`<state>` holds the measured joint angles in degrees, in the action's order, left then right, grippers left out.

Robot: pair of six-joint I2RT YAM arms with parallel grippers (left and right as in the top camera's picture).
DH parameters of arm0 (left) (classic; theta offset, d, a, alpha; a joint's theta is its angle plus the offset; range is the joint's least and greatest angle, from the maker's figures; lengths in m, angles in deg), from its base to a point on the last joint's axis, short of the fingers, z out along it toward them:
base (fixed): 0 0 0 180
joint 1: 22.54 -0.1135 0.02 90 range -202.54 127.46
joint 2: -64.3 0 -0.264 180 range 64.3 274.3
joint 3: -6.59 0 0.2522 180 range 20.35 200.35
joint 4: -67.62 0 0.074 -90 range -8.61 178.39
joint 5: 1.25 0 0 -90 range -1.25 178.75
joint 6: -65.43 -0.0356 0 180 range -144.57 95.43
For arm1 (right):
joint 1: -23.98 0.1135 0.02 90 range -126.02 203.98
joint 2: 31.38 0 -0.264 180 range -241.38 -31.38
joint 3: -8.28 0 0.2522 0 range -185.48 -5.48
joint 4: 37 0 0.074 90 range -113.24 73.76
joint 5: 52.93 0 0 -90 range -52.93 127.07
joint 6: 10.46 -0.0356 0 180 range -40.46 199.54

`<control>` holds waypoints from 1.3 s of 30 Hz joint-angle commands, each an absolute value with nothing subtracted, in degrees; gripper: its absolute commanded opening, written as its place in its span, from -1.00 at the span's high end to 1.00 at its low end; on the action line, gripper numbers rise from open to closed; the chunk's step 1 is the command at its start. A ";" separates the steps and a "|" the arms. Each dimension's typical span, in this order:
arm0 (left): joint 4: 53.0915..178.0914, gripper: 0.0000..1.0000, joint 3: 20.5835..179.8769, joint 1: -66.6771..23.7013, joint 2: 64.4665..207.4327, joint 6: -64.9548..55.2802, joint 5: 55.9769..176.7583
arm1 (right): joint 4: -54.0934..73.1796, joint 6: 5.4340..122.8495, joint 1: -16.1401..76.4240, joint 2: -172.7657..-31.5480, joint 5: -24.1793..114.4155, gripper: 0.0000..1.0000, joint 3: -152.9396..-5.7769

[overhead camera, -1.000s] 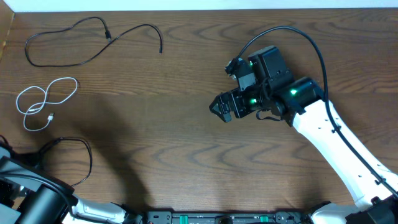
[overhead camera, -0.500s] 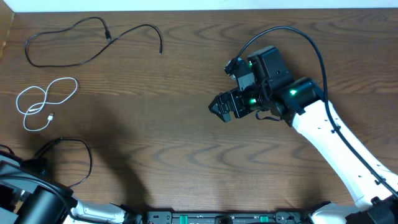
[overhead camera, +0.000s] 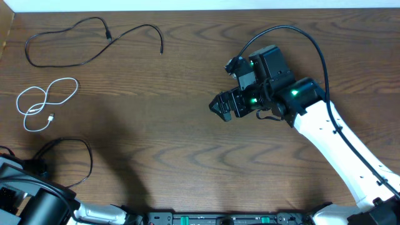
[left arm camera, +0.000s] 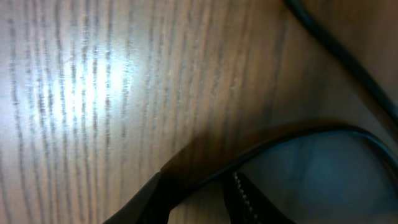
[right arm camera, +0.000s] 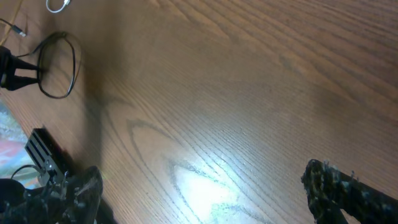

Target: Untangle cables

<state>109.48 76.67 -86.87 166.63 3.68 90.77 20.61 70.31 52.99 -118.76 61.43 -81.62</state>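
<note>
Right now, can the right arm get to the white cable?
Maybe. Nothing blocks it: bare table lies between the open right gripper, mid-table, and the white cable. But it looks a long stretch.

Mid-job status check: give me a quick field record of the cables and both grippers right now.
cables: three, lying apart, no knot visible
upper black cable: top left in overhead view, loose curve
white cable: left side, loose figure-eight
lower black cable: open loop at left gripper
left gripper: at that loop; grip unclear
right gripper: open, above table, away from cables, holding nothing
</note>
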 commanded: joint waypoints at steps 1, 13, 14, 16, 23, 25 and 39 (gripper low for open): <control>108.89 0.35 74.05 -86.33 168.92 3.52 99.91 | 20.66 69.91 53.34 -118.41 61.37 -0.98 -81.51; 107.82 0.34 74.05 -83.46 168.92 3.35 104.17 | 20.26 69.93 53.34 -118.41 61.39 -0.99 -81.51; 107.82 0.33 74.05 -83.49 168.90 3.35 104.15 | 20.29 69.93 53.34 -118.41 61.37 -0.98 -81.51; 107.87 0.24 74.26 -83.59 168.86 3.30 104.13 | 20.48 69.93 53.34 -118.41 61.37 -0.99 -81.51; 110.77 0.06 75.75 -83.62 165.80 3.30 104.06 | 20.50 69.96 53.34 -118.41 61.35 -0.99 -81.51; 113.42 -0.02 77.00 -83.49 163.85 3.35 102.93 | 20.48 69.96 53.34 -118.41 61.37 -0.99 -81.51; 118.49 -0.59 78.77 -63.33 142.61 7.26 103.38 | 22.08 69.96 53.32 -118.41 60.91 -0.99 -81.51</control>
